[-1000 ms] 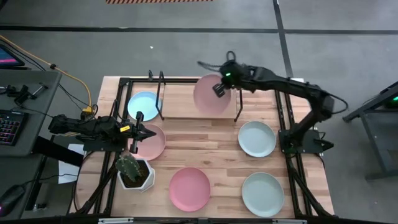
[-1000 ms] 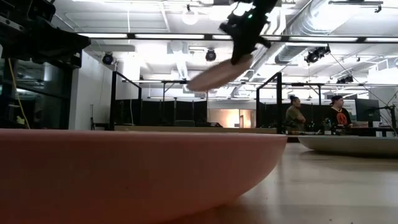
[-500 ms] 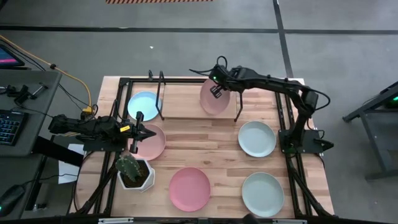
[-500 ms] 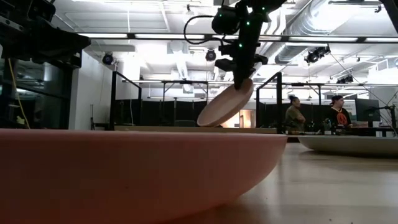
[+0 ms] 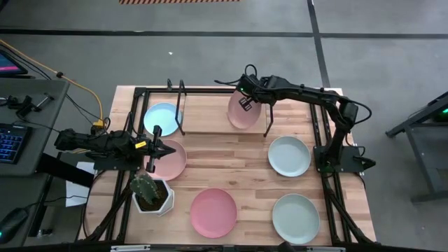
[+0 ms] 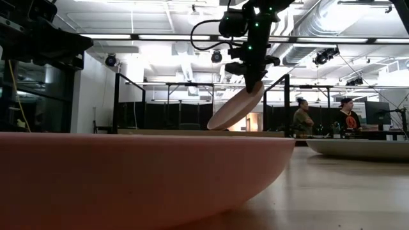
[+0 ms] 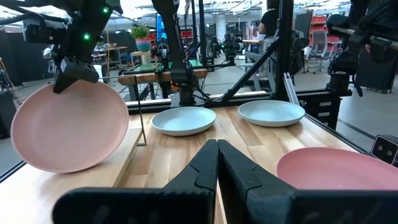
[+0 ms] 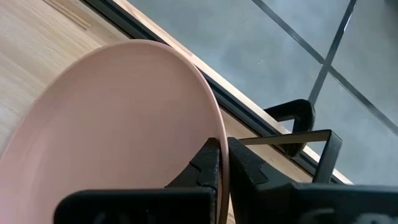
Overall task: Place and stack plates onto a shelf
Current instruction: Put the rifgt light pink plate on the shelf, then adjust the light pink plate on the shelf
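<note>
gripping a tilted pink plate [image 5: 243, 112] by its rim, the right gripper [image 5: 244, 94] holds it over the shelf [image 5: 210, 115], left gripper [image 5: 165, 149] closed nearby.

Matte pink plate [image 5: 243, 112] w/ smooth finish; pale wood-plank shelf [image 5: 210, 112], thin black metal brackets [image 5: 267, 119].

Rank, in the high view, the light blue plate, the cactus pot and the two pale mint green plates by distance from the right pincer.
1. Upper pale mint green round plate, just below the right pincer, right side.
2. Light blue round plate, left end of the wood shelf.
3. Lower mint plate, bottom right, and white cactus pot, bottom left: too close to call.
</note>
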